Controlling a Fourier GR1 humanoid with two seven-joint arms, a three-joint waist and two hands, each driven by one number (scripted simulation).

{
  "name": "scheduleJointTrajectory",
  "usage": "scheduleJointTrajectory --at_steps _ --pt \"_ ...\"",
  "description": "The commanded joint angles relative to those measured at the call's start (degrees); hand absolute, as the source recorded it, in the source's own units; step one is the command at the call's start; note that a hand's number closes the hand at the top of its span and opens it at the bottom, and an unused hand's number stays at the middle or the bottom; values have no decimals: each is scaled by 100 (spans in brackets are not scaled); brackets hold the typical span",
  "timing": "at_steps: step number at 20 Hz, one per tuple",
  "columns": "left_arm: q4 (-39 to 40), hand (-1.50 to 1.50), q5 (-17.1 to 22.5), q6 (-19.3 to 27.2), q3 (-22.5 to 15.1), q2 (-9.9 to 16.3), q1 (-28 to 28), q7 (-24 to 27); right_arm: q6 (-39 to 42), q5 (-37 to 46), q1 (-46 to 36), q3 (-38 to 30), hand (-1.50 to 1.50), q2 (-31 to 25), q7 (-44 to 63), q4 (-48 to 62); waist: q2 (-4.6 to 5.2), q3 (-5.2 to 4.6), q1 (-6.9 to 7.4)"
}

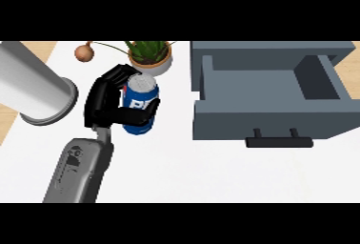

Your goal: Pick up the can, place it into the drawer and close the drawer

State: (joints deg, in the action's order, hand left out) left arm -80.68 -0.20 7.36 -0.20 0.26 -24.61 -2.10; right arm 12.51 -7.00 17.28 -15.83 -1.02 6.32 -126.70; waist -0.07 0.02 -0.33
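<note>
A blue can (141,106) with a silver top and white lettering stands out against the white counter (211,176), left of the drawer. My left hand (105,102) is shut on it from the can's left side, fingers curled over its far side and thumb across its front. The can leans slightly, top away from me. The grey drawer (271,86) at the right is pulled open and holds nothing, and its dark handle (279,141) faces me. My right hand does not show.
A potted green plant (151,57) stands just behind the can. A brown bulb-like object (84,52) lies at the back left. A large grey cylinder (35,86) fills the upper left.
</note>
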Motion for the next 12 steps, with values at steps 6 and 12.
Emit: scheduleJointTrajectory --at_steps 6,12 --pt "589 150 -148 905 -589 -25 -1713 -956 -145 251 -50 198 -150 99 83 -68 12 -2 -44" --pt "1244 150 57 1480 -902 -26 -2792 -1055 45 141 -57 0 -150 61 -202 191 15 0 -66"
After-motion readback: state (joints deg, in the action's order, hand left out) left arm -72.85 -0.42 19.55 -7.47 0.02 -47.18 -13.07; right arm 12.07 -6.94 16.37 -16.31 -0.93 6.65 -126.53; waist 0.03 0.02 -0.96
